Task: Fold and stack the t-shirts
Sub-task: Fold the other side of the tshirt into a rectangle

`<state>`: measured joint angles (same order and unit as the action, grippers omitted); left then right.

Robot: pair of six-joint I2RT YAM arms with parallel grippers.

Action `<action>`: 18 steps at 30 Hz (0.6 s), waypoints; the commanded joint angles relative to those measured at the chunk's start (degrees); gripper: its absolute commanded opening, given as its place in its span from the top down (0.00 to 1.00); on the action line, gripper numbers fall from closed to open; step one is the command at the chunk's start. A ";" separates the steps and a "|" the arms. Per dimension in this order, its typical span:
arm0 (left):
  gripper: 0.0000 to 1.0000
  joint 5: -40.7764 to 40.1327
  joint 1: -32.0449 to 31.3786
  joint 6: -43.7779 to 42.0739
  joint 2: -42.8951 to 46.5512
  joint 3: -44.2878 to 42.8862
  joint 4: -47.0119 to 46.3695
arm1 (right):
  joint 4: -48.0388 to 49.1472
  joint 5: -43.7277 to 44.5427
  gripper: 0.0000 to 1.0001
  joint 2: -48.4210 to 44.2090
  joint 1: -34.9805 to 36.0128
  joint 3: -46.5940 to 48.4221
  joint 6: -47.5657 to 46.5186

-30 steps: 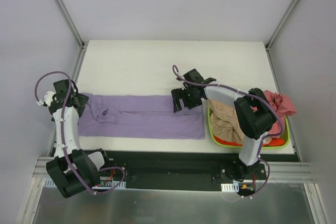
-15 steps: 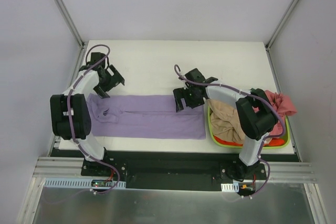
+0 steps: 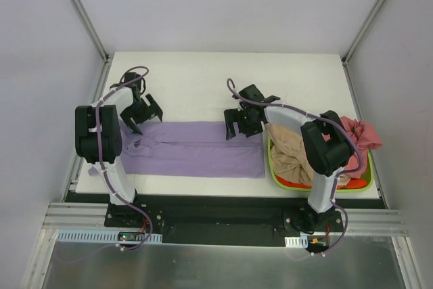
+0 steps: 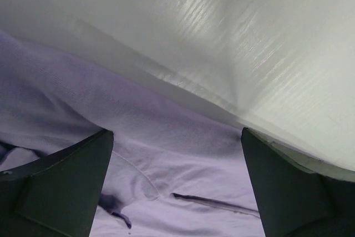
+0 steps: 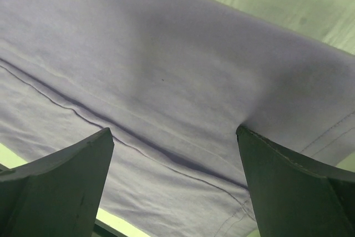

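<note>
The lavender t-shirt point(image 3: 189, 153) lies folded into a long strip across the table, and fills about the lower left half of the left wrist view point(image 4: 166, 154) and the right wrist view point(image 5: 166, 81). My left gripper point(image 3: 140, 112) is open and empty over the strip's far left edge point(image 4: 177, 192). My right gripper point(image 3: 238, 125) is open and empty just above the strip's far right part point(image 5: 175, 187). A tan t-shirt point(image 3: 287, 153) lies crumpled in the basket. A pinkish-red t-shirt point(image 3: 362, 133) hangs over the basket's far right rim. No dark green shirt shows.
The lime-green basket point(image 3: 272, 170) stands at the table's right near corner, beside the strip's right end. The white table point(image 3: 203, 79) is bounded by grey walls and metal posts at the back corners. The right arm reaches over the basket.
My left arm has swung from the near left side up to the far left edge of the lavender strip. My right gripper has barely moved. The shirt lies as before.
</note>
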<state>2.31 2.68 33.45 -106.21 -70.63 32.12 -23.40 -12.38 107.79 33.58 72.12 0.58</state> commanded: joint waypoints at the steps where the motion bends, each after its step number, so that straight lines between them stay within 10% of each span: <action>1: 0.01 -0.37 0.14 -1.72 -5.92 -5.64 0.14 | -1.21 1.57 0.04 3.04 -3.08 2.32 2.06; 11: 0.01 1.13 0.05 -4.71 -14.81 -23.66 5.14 | -2.09 1.84 0.04 7.61 -7.56 9.88 1.36; 18: 0.01 -3.71 1.62 -5.15 -10.34 -17.89 8.92 | -1.92 1.66 0.04 7.44 -8.09 8.92 2.06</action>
<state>2.87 2.74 30.13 -120.31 -92.38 36.69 -23.40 -12.67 114.26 25.96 81.06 2.55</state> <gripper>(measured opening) 0.990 0.963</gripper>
